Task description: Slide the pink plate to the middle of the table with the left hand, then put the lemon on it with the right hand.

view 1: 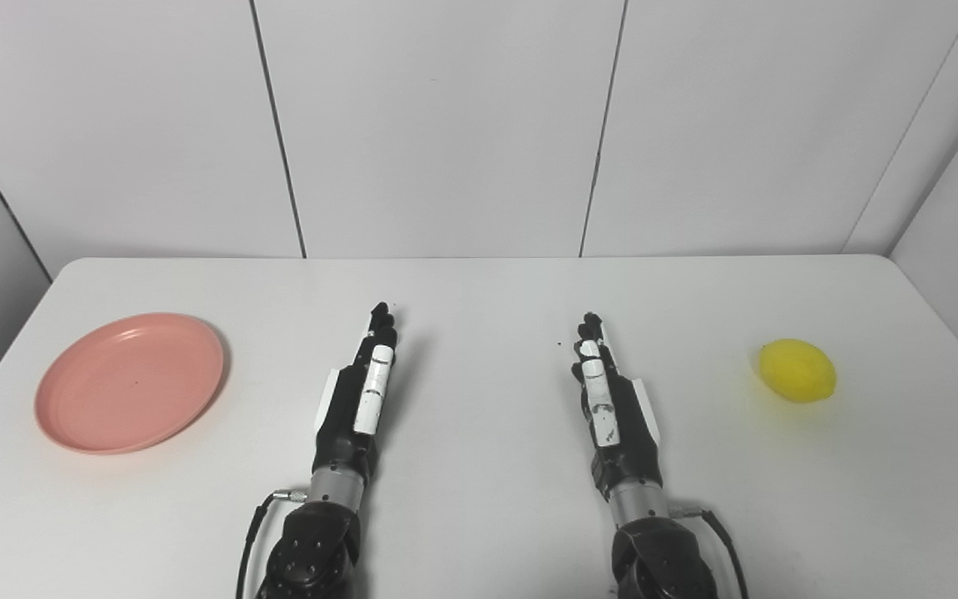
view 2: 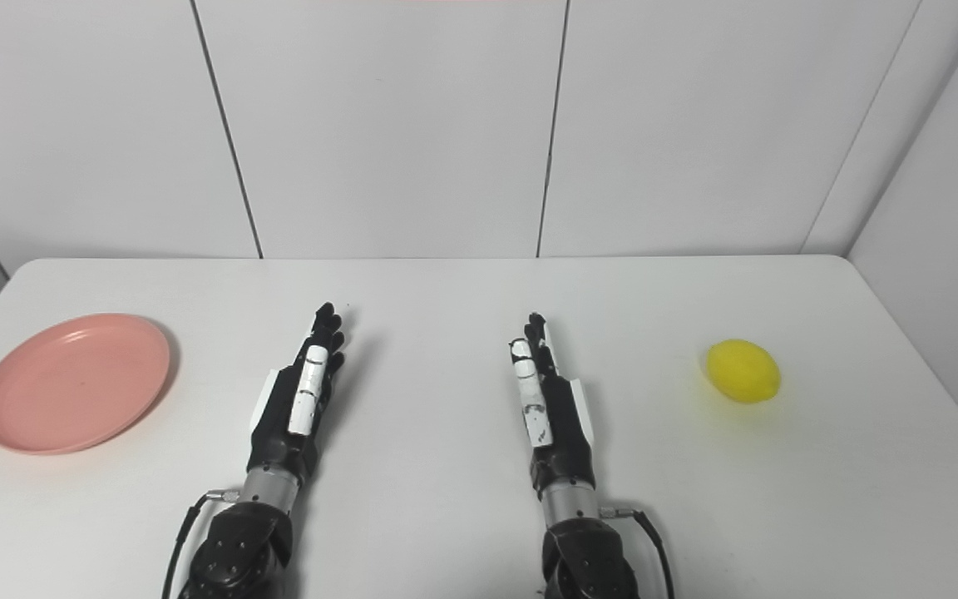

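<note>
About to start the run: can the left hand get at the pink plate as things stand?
Probably yes. The left hand lies flat, holding nothing, and only bare table separates it from the pink plate; whether the arm stretches that far sideways is unclear.

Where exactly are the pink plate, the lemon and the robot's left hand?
pink plate (view 1: 80,420), left eye view, near rim.
lemon (view 1: 797,370), left eye view, middle of its skin.
left hand (view 2: 296,403), right eye view, back of hand.

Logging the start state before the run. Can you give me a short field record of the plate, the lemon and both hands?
pink plate: left side of table, nothing on it
lemon: right side of table, on bare surface
left hand: fingers straight, holding nothing, right of plate
right hand: fingers straight, holding nothing, left of lemon
task progress: neither step begun
</note>
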You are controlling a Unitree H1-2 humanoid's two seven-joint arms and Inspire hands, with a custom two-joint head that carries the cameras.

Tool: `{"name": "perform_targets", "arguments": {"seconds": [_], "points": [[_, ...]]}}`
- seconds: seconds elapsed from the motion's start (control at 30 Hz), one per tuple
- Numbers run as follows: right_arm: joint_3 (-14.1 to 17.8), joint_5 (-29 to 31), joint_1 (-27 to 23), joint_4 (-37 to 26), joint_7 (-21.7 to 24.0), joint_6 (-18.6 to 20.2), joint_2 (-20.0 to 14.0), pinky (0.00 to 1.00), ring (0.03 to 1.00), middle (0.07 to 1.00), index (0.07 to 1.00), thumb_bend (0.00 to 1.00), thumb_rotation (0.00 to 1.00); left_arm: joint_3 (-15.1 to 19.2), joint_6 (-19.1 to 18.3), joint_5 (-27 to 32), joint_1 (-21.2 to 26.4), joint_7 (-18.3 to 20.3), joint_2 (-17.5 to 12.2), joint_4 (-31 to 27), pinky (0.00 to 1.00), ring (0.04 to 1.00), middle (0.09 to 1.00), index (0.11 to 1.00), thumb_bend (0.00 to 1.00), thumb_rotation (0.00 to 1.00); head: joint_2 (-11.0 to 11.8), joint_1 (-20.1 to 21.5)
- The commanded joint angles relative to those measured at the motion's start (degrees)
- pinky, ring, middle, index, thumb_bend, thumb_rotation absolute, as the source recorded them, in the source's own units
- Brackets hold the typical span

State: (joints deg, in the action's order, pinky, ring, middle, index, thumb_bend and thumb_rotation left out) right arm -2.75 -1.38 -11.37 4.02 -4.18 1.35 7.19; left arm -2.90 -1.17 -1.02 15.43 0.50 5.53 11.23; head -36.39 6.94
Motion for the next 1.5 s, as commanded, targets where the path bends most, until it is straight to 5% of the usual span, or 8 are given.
{"name": "perform_targets", "arguments": {"seconds": [0.0,0.27,0.4,0.53,0.9,1.17,1.47], "points": [[-0.1,0.2,-1.7,-0.9,0.4,-2.9,0.2,1.0,1.0,1.0,1.0,0.71,1.0,0.3,-0.7,0.2,0.0,-0.4,0.0,0.8,1.0,1.0,1.0,1.0,0.61,1.0,0.4,-0.7],[0.6,1.5,-0.7,-1.4,1.5,-3.7,-1.4,1.0,1.0,1.0,1.0,0.71,1.0,-0.5,-0.2,0.0,-0.6,-0.5,1.9,1.4,1.0,1.0,1.0,1.0,0.63,1.0,2.8,-10.6],[1.8,2.5,-0.1,-1.0,2.2,-4.9,-3.1,1.0,1.0,1.0,1.0,0.78,1.0,-1.8,1.5,-0.5,-0.5,-0.1,2.8,3.4,1.0,1.0,1.0,1.0,0.63,1.0,5.5,-19.4],[3.3,4.6,0.2,-0.3,2.0,-6.0,-3.4,1.0,1.0,1.0,1.0,0.78,0.99,-2.1,2.9,-0.1,0.0,-0.8,3.8,5.4,1.0,1.0,1.0,1.0,0.65,1.0,6.9,-22.3],[4.1,5.8,0.0,1.3,2.3,-7.8,-3.5,1.0,1.0,1.0,1.0,0.7,1.0,-2.0,4.7,0.5,0.3,-1.0,3.9,6.8,1.0,1.0,1.0,1.0,0.64,1.0,8.7,-23.1],[3.9,5.4,0.2,1.5,2.1,-7.7,-3.6,1.0,1.0,1.0,1.0,0.76,0.99,0.1,7.7,3.0,0.9,-1.9,4.3,4.9,1.0,1.0,1.0,1.0,0.62,1.0,9.3,-23.1],[3.8,5.4,0.2,2.6,2.3,-9.4,-3.7,1.0,1.0,1.0,1.0,0.77,0.97,4.0,7.8,9.7,2.4,0.1,3.5,1.8,0.95,0.951,0.96,0.952,0.76,1.0,10.0,-23.9]]}}
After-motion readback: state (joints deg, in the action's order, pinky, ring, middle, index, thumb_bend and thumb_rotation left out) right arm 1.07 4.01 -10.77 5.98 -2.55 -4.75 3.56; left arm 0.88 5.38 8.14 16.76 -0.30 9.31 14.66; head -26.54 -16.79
